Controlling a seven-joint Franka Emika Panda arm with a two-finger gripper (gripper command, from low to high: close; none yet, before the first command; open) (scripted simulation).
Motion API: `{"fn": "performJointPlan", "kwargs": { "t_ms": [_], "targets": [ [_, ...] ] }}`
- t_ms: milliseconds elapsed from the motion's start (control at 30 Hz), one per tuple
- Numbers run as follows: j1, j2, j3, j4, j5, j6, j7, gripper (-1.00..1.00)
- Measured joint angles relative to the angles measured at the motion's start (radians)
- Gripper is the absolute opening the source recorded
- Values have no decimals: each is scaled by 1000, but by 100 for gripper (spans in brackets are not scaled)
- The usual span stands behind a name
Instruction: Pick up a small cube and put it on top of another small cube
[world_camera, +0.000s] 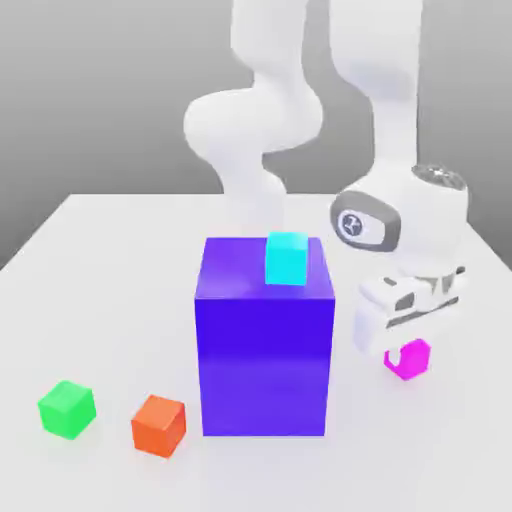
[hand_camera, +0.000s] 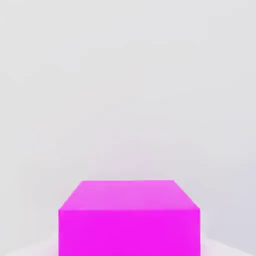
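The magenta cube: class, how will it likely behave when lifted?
The magenta cube has flat faces, so it probably won't roll. It looks rigid, so the gripper shouldn't deform it. Its smooth faces might slip.

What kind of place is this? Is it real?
Probably a computer-made test table, not a real room: a plain white table, a blank grey background, flat bright blocks like the pink cube and green cube.

One white worktop (world_camera: 100, 290), one robot arm (world_camera: 400, 215), one large blue-purple block (world_camera: 265, 350), four small cubes, one magenta cube (world_camera: 410, 360), one green cube (world_camera: 67, 408), one orange cube (world_camera: 158, 425), one cyan cube (world_camera: 286, 258)
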Motion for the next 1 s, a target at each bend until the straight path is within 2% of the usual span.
{"fn": "performJointPlan", "kwargs": {
  "t_ms": [100, 167, 267, 400, 600, 867, 1000],
  "targets": [
    [17, -99, 27, -8, 123, -77, -95, -100],
    [71, -115, -9, 32, 154, -100, -148, -100],
    [131, -116, -130, 94, 170, -125, -213, -100],
    [83, -110, -309, 190, 193, -160, -307, -100],
    [-121, -94, -461, 352, 242, -217, -468, -100],
    [-387, -76, -551, 543, 298, -288, -662, -100],
    [-490, -74, -594, 500, 272, -313, -633, -100]
  ]
}}
